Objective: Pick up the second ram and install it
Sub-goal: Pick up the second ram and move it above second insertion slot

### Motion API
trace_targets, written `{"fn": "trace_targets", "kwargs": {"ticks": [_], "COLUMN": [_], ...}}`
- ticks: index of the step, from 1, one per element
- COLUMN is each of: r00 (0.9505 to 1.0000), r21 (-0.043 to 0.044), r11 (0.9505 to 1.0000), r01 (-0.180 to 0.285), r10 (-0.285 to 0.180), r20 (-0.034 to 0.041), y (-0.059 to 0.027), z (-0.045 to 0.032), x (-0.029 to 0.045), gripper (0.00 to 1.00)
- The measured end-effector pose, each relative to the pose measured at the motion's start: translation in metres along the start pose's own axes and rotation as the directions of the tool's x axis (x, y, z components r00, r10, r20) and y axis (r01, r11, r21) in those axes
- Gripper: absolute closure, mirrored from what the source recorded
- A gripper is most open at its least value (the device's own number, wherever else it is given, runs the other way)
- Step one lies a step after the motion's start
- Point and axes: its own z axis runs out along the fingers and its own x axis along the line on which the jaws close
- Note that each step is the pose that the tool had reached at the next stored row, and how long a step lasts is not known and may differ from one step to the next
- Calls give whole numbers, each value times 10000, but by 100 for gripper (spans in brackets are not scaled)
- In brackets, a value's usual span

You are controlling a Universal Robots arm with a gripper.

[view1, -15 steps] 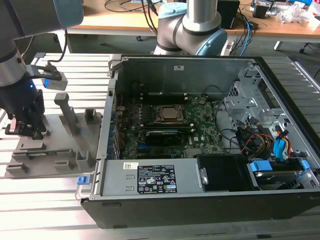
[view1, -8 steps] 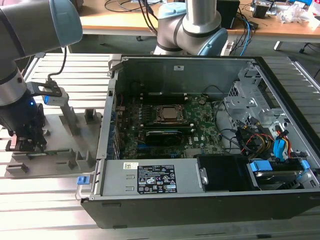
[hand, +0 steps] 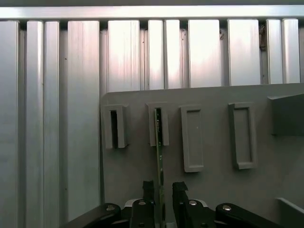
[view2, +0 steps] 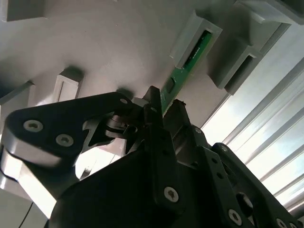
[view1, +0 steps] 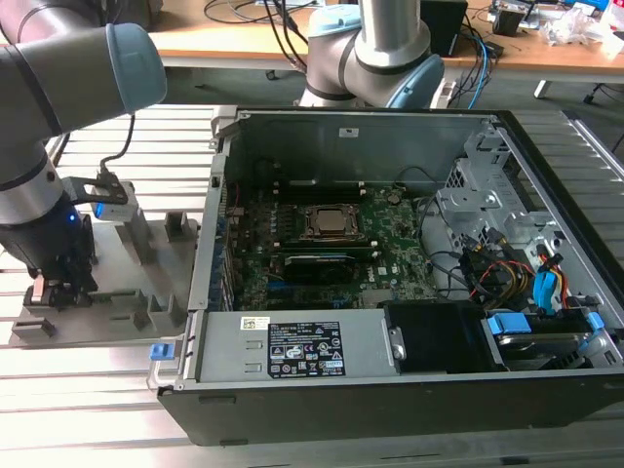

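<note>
The memory stick (hand: 159, 156) stands on edge on the grey holder plate (hand: 213, 190), its far end tucked into a small raised pocket (hand: 152, 137). The claw (hand: 161, 186) straddles the stick's middle, released and only narrowly parted. In the first wrist view one finger (hand: 148, 190) sits just beside the board and a sliver of gap shows before the other finger.

The second wrist view shows the stick's green face (view2: 183, 71) running from the pocket down between the black fingers. The exterior view shows the claw (view1: 60, 288) low over the plate (view1: 117, 322) on the slatted worktop (view1: 97, 390). The open computer case (view1: 390, 127), with its motherboard (view1: 390, 234), sits just beside the plate, toward the exterior view's right.
</note>
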Motion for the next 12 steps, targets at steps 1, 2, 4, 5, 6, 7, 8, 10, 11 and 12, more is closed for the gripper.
{"fn": "trace_targets", "kwargs": {"ticks": [1, 2, 4, 5, 6, 7, 8, 10, 11, 12], "r00": [10000, 10000, 10000, 10000, 10000, 10000, 10000, 10000, 10000, 9999], "r21": [-2, -1, -1, -2, -1, -1, -2, -2, -1, -2], "r11": [10000, 10000, 10000, 10000, 10000, 10000, 10000, 10000, 10000, 10000], "r01": [1, 1, 2, 1, 2, 2, 3, 4, 4, 4], "r10": [-1, -1, -2, -1, -2, -2, -3, -4, -3, -4], "r20": [15, 20, 31, 38, 50, 56, 64, 84, 93, 102], "y": [0, 0, -1, 0, 0, 0, 0, 0, 0, 0], "z": [3, 3, 3, 3, 4, 4, 3, 3, 4, 3], "x": [0, 0, 0, 0, 0, 0, 0, 0, 0, 0], "gripper": [70, 70, 70, 71, 84, 86, 86, 86, 86, 86]}}
